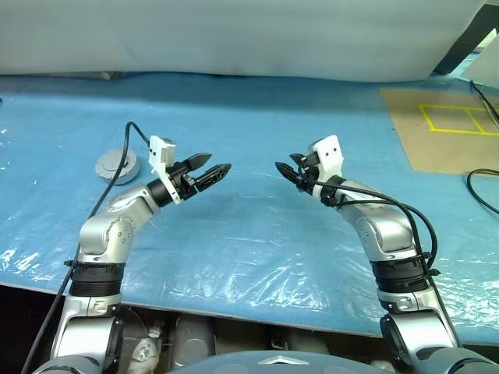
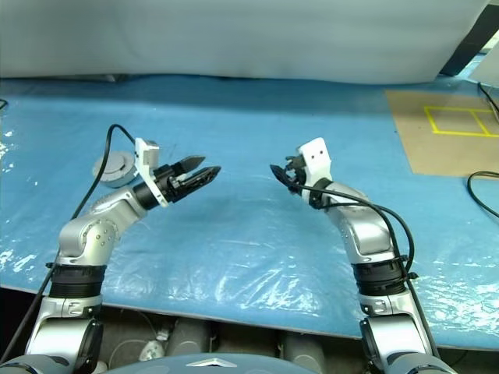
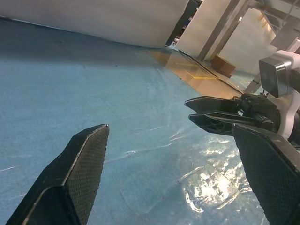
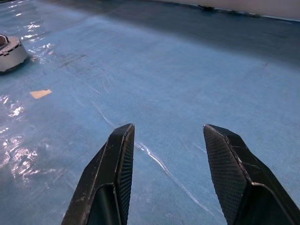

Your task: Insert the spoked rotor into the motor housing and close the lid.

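Housing [image 1: 116,165] sits on the tabletop [image 1: 257,234] behind the left gripper [image 1: 210,168] — nearer arm; both grippers apart, empty — right [image 1: 287,167] well off.

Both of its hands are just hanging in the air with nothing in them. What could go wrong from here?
The round grey part sits close behind the left end effector, so reaching it means a short move back, and the cable looping over that arm could snag. The open right end effector points at the left one across a small gap; a careless move might knock them together. The shiny plastic sheet is wrinkled, so parts could slide on it.
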